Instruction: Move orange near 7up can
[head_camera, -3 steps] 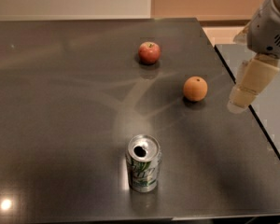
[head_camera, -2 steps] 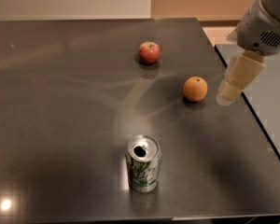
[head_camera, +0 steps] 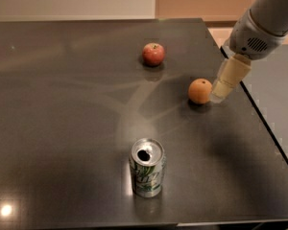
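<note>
The orange (head_camera: 200, 90) lies on the dark table (head_camera: 62, 104), right of centre. The 7up can (head_camera: 147, 167), silver with green and white markings and an open pull-tab top, stands upright near the front edge, well below and left of the orange. My gripper (head_camera: 220, 96) reaches down from the upper right on a grey arm, its cream-coloured tip right beside the orange's right side, well above the tabletop.
A red apple (head_camera: 153, 54) sits farther back, left of the orange. The table's right edge (head_camera: 259, 114) runs diagonally just right of the gripper, with a second dark surface beyond it.
My gripper has moved left and lower, from off the table's right side to right beside the orange. The orange, can and apple have not moved.
</note>
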You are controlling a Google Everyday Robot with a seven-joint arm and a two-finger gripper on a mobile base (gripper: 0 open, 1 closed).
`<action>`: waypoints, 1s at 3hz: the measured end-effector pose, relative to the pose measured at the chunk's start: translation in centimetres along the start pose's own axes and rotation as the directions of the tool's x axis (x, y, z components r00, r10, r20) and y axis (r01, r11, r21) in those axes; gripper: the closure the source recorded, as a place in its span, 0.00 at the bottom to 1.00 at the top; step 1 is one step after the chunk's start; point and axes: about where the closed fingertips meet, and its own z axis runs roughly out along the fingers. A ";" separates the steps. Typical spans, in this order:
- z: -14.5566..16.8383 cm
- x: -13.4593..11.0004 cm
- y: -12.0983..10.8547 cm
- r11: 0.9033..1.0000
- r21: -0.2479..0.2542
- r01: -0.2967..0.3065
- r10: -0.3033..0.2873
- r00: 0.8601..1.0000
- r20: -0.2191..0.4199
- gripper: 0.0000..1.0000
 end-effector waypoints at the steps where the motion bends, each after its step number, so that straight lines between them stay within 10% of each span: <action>1: 2.2 0.1 -1.0 1.000 -0.021 -0.019 0.019 1.000 -0.007 0.00; 3: 5.4 0.0 -1.1 0.996 -0.082 -0.037 0.037 0.999 -0.004 0.00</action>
